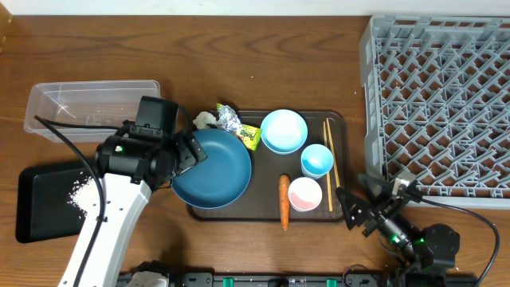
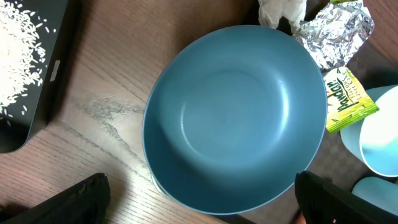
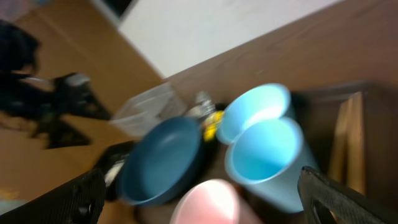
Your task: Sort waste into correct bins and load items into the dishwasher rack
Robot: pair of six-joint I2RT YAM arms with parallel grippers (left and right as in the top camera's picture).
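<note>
The large dark-blue bowl (image 1: 213, 169) lies at the left end of the brown tray (image 1: 267, 214) and overhangs the table. My left gripper (image 1: 187, 155) is open, and its fingers are well above the bowl's rim (image 2: 236, 118). Rice (image 2: 18, 56) lies in the black tray (image 1: 40, 215). The clear tub (image 1: 92, 104) stands behind it. Tissue (image 1: 205, 120), foil (image 1: 229, 118) and the snack packet (image 1: 250, 135) lie behind the bowl. The carrot (image 1: 284, 201), light-blue bowl (image 1: 284, 131), blue cup (image 1: 317, 160), pink cup (image 1: 304, 194) and chopsticks (image 1: 331, 163) are on the brown tray. My right gripper (image 1: 360, 209) is open and empty.
The grey dishwasher rack (image 1: 438, 104) fills the right side, right of the brown tray. The right wrist view is blurred. It shows the pink cup (image 3: 211, 202) and blue cup (image 3: 267, 155) just ahead of the open fingers (image 3: 205, 196).
</note>
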